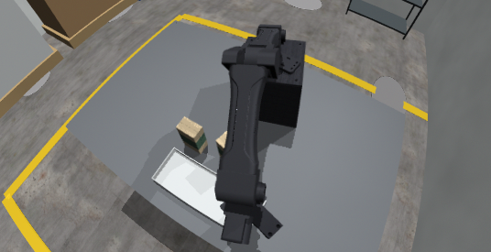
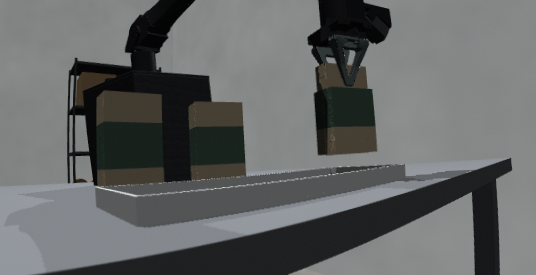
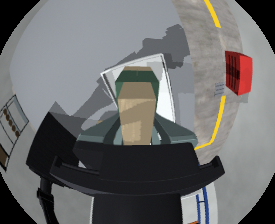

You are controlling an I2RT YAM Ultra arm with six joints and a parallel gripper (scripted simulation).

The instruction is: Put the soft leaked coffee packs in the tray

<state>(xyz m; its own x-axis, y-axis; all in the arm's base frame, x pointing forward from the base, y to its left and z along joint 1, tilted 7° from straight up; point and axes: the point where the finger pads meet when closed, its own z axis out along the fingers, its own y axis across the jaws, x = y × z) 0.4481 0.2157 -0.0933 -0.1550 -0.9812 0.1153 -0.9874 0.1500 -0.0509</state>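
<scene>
My gripper (image 2: 343, 68) is shut on the top of a tan coffee pack with a dark green band (image 2: 346, 115). The pack hangs upright in the air above the right end of the grey tray (image 2: 240, 193). In the wrist view the held pack (image 3: 137, 112) shows with the white tray (image 3: 137, 86) below it. Two other packs stand behind the tray: one on the left (image 2: 130, 138) and one beside it (image 2: 216, 139). From above, one pack (image 1: 191, 134) stands clear and the other (image 1: 222, 140) is partly hidden by the arm. The tray (image 1: 190, 183) lies near the table's front edge.
The black robot base (image 1: 281, 87) stands at the back of the table. The arm (image 1: 243, 136) reaches over the tray and hides its right end from above. The table edge (image 2: 350, 223) runs just in front of the tray.
</scene>
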